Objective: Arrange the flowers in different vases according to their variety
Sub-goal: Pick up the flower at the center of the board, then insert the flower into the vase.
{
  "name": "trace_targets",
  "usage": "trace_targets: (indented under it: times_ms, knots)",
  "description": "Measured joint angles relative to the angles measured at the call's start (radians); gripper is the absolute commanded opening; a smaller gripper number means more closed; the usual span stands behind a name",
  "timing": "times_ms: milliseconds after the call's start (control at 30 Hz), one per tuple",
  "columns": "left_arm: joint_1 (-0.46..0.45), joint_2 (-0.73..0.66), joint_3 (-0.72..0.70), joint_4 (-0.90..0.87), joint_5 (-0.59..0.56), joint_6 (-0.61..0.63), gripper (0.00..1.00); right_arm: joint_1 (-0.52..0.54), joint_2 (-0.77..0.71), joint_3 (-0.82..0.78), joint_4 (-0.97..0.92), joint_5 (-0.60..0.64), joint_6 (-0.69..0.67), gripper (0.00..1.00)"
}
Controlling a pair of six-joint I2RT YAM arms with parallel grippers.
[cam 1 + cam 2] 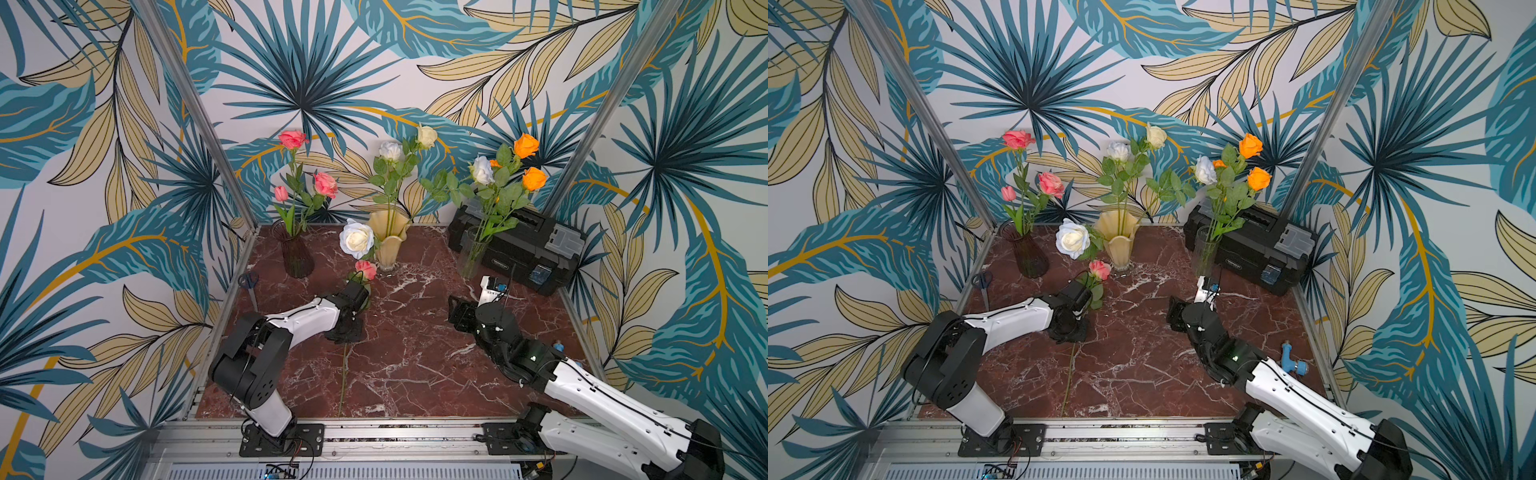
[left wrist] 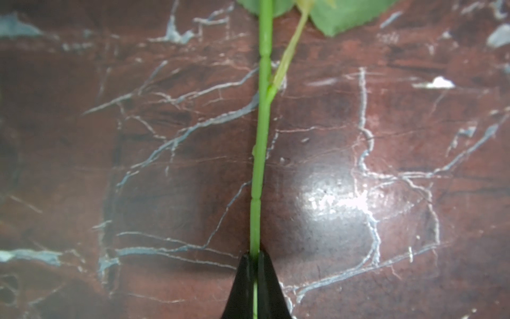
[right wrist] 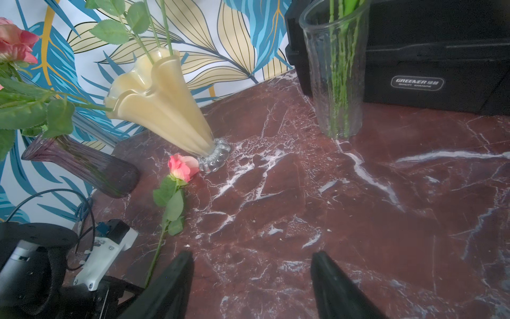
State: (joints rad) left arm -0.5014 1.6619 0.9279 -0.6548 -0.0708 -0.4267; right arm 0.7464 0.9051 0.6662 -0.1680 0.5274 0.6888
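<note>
1. In a top view, your left gripper (image 1: 347, 333) sits on the pink rose (image 1: 365, 270) lying on the marble tabletop (image 1: 415, 353), head beside the cream ruffled vase (image 1: 390, 245).
2. Left wrist: jaws clamped on its green stem (image 2: 259, 165).
3. Right wrist: your right gripper (image 3: 252, 255) has jaws apart over the tabletop.

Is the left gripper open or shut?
Shut: in the left wrist view the left gripper clamps tightly on the stem of the pink rose.

- Along my tabletop (image 1: 415, 353) back edge: left vase (image 1: 297, 253), middle vase (image 1: 390, 245), right vase (image 1: 471, 257).
- Toolbox (image 1: 536, 249) sits behind the right vase.
- A loose rose (image 1: 365, 270) lies before the middle vase.
</note>
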Motion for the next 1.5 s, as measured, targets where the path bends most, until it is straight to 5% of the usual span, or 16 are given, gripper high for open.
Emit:
trace_targets:
  times_ms: [333, 867, 1267, 1500]
  knots:
    - [0.006, -0.037, -0.005, -0.024, -0.048, -0.020, 0.00, 0.000, -0.019, -0.001, -0.010, 0.007, 0.000, 0.72]
    - [0.019, -0.355, 0.068, -0.185, -0.201, -0.021, 0.00, 0.000, -0.020, -0.001, -0.010, 0.006, 0.000, 0.72]
    - [0.035, -0.542, 0.227, -0.125, -0.336, 0.154, 0.00, 0.000, -0.018, -0.001, -0.010, 0.006, 0.000, 0.72]
    - [0.117, -0.552, 0.340, 0.005, -0.321, 0.313, 0.00, 0.000, -0.018, -0.001, -0.010, 0.006, 0.000, 0.72]
